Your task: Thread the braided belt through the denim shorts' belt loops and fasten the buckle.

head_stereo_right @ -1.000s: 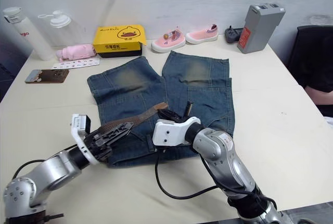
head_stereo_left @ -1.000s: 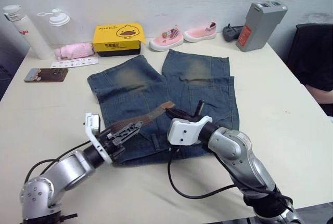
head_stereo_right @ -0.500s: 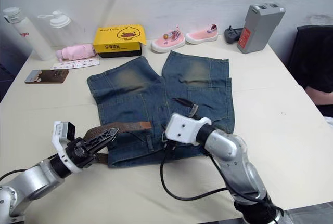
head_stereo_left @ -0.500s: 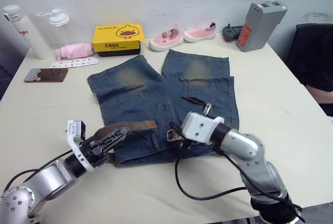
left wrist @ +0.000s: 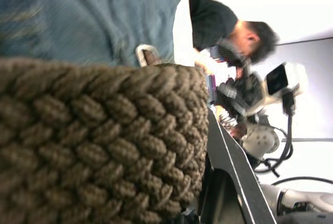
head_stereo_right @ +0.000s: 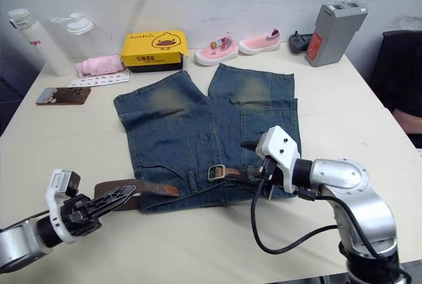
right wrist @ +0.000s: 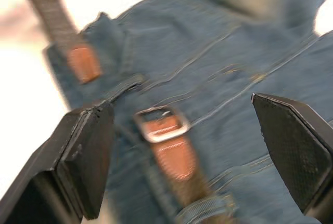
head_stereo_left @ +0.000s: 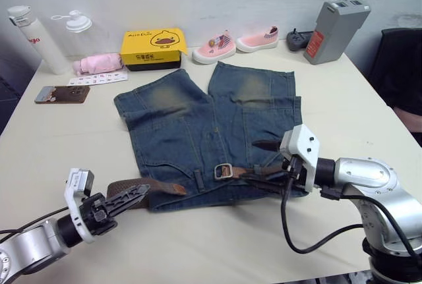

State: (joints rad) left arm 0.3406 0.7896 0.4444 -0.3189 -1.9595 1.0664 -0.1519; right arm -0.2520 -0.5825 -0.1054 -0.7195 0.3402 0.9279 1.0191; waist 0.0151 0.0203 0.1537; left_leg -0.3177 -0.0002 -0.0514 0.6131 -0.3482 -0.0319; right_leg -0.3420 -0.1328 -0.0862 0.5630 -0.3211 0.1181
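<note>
**Tail of the belt in hand, buckle waiting at the fly**

The denim shorts (head_stereo_left: pixel 211 132) lay flat on the tabletop (head_stereo_left: pixel 343 113), waistband nearest the robot. The braided belt (head_stereo_left: pixel 142 186) ran along that waistband, its silver buckle (head_stereo_left: pixel 223 171) resting on the denim near the fly. The belt's tan-tipped tail stuck out past the shorts' left edge. There the left gripper (head_stereo_left: pixel 122 199) had its fingers pinched on the strap; in the left wrist view the braid (left wrist: pixel 99 146) lay pressed right against the camera. The right gripper (head_stereo_left: pixel 264 160) hovered over the waistband just right of the buckle. Its fingers (right wrist: pixel 83 156) were spread wide with nothing between them, and the buckle (right wrist: pixel 161 124) showed between them on the cloth below.

How many belt loops (head_stereo_left: pixel 197 179) the strap had passed could not be told; one loop stood between the tail and the buckle.

The step in hand looked like bringing the tail across to the buckle. To do it well:

- The left fingers should probably hold close to the tan tip, so the end stays stiff enough to steer.
- The right gripper would do best to pin or lift the buckle frame, so it does not slide on the denim as the tail is fed in.
- The strap should be kept flat; a twist in the braid would likely jam at the frame.
- A slow pull would keep the waistband from bunching.
</note>
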